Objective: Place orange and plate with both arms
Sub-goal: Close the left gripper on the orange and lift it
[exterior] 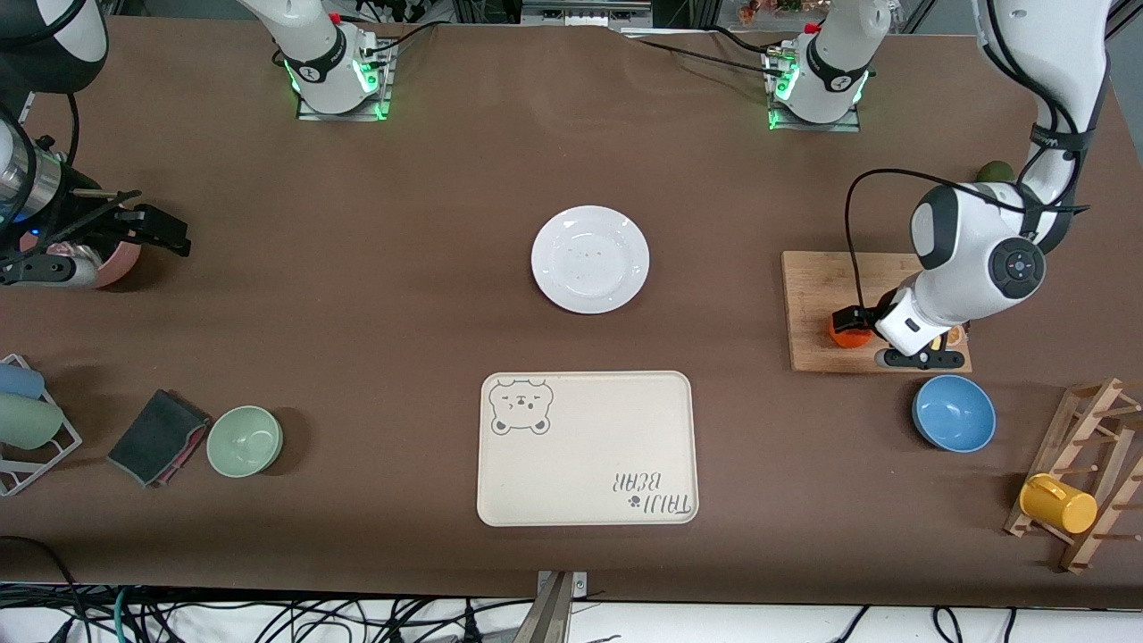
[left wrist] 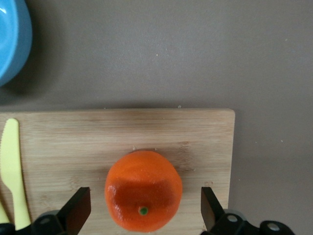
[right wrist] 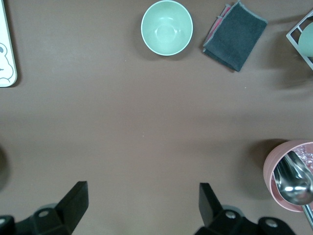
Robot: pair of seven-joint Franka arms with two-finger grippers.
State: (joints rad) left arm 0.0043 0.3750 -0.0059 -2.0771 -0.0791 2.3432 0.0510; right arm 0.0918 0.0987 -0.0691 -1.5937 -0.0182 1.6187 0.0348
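Left gripper (left wrist: 143,210): jaws wide, straddling small round red-orange orange (left wrist: 143,191) on wooden board (left wrist: 73,147).
Right gripper (right wrist: 142,205): jaws wide, empty, waiting over bench (right wrist: 146,122).

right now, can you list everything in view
orange: 1, red-orange, on cutting board
cutting board: 1, wood, toward left arm's end
plate: 1, white, table centre
tray: 1, cream, nearer the camera than plate
blue bowl: 1, beside board
green bowl: 1, beside grey cloth
pink cup: 1, holds spoon
yellow mug: 1, on wooden rack
yellow knife: 1, on board
left gripper: open around orange
right gripper: open, over bare table, waiting
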